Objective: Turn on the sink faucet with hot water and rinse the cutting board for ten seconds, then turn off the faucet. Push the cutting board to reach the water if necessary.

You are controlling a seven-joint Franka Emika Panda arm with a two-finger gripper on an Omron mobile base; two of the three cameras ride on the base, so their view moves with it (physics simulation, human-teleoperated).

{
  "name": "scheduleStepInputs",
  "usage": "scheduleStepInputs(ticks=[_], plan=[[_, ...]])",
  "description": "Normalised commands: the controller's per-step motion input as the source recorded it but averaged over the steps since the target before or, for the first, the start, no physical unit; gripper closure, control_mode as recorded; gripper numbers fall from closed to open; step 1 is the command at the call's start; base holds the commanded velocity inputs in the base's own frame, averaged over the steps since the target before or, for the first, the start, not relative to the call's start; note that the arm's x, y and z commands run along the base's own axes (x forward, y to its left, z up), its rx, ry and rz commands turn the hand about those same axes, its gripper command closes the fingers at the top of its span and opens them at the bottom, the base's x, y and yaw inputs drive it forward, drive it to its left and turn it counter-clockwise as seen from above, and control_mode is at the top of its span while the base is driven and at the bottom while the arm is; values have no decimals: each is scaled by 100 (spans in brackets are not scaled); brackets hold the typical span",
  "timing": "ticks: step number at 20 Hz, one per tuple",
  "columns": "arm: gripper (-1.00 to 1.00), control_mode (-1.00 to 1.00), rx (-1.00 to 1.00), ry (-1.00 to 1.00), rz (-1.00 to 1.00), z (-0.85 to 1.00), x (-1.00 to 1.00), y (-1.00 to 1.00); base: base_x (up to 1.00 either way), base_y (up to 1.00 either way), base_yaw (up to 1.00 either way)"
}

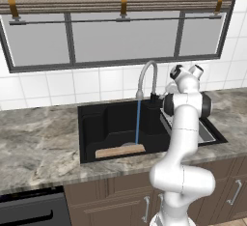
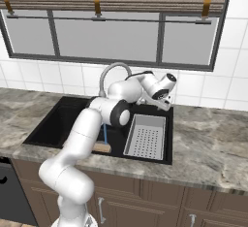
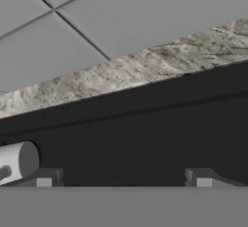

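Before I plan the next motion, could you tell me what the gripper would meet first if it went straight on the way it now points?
Probably the sink's black back wall, with the marble counter strip and wall tiles above; depth is unclear. The gripper looks open.

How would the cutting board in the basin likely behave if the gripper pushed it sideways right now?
The cutting board looks like a thin flat wooden slab, so it would probably stay stiff and slide rather than roll or tip. The water runs down onto it, so it is likely wet and a bit slippery. It lies near the front wall of the sink, which may stop it.
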Motion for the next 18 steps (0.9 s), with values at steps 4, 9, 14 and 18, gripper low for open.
scheduleStepInputs(ticks=[4,9,14,18], plan=[[-100,-100,0,0,0,-19,-1,7,0,0,0],[-100,-100,0,0,0,-2,-1,13,0,0,0],[-100,-100,0,0,0,-6,-8,13,0,0,0],[-100,-100,0,0,0,-1,-4,14,0,0,0]])
